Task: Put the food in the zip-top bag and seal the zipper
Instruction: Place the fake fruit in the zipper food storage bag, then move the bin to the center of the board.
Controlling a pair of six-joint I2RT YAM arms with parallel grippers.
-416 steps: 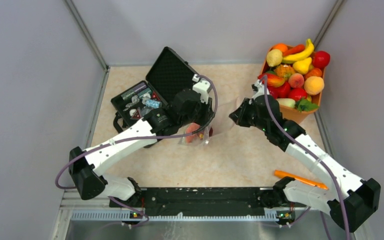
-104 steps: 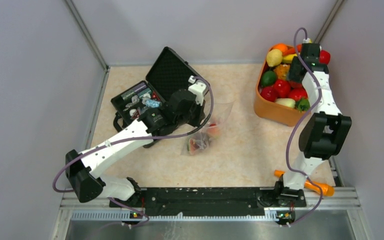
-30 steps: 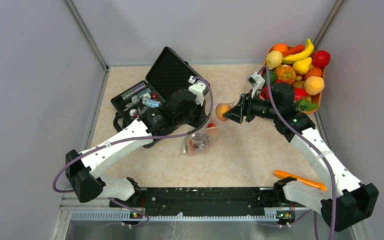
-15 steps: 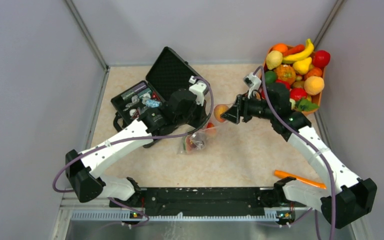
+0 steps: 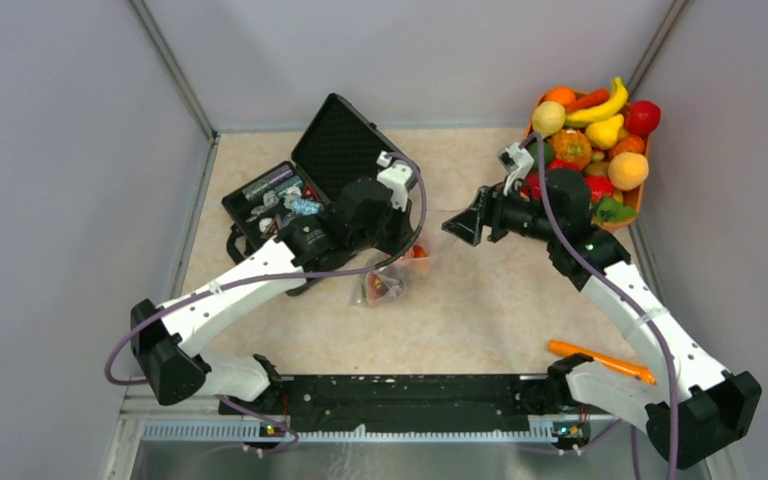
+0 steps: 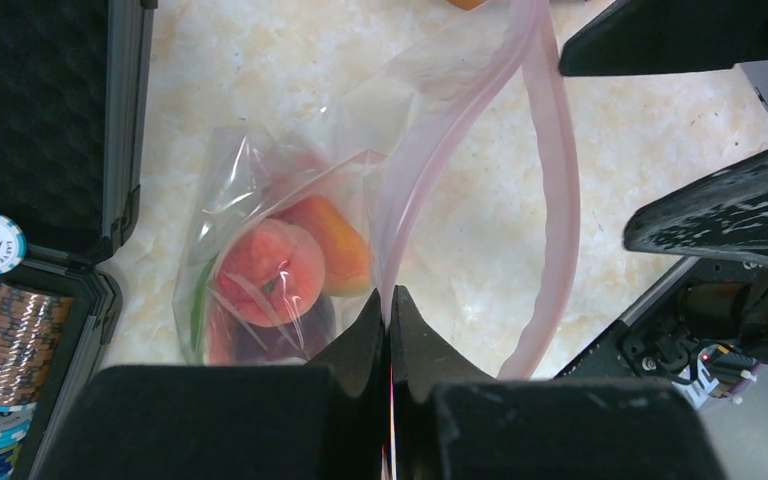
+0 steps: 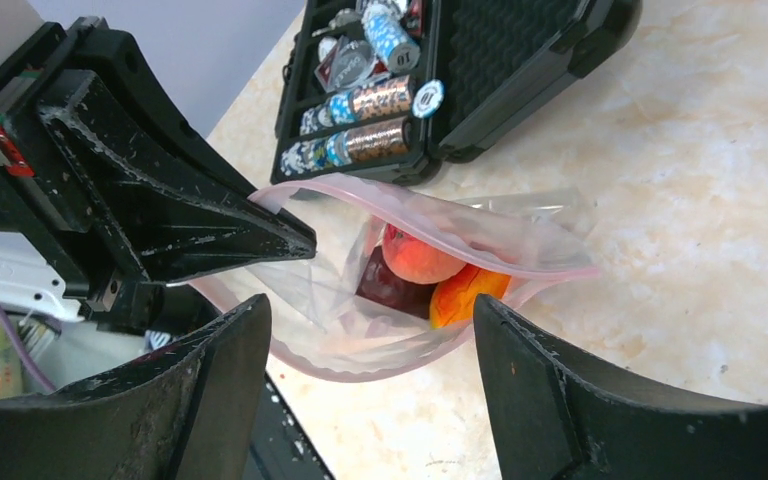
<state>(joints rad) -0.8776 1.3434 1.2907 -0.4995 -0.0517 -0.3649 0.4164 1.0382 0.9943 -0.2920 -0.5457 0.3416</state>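
The zip-top bag [image 6: 260, 190] hangs open over the table, its pink zipper [image 6: 560, 200] curving wide. My left gripper [image 6: 390, 300] is shut on the zipper strip at the near edge of the mouth. Inside the bag lie a peach [image 6: 265, 270], an orange fruit [image 7: 465, 290] and a dark purple piece [image 7: 390, 290]. My right gripper [image 7: 370, 310] is open and empty, just in front of the bag's mouth [image 7: 410, 200]. In the top view it [image 5: 457, 222] stands right of the bag [image 5: 385, 282]. More food [image 5: 600, 130] is piled at the back right.
The orange bin [image 5: 642, 195] holding the fruit pile stands in the back right corner. An open black case [image 5: 300, 190] with chips sits left of the bag. An orange carrot-like stick [image 5: 600, 358] lies by the right arm's base.
The orange fruit that my right gripper held at the bag's mouth now lies inside the bag. The right jaws have opened wider and drawn back slightly. The left grip has closed fully.
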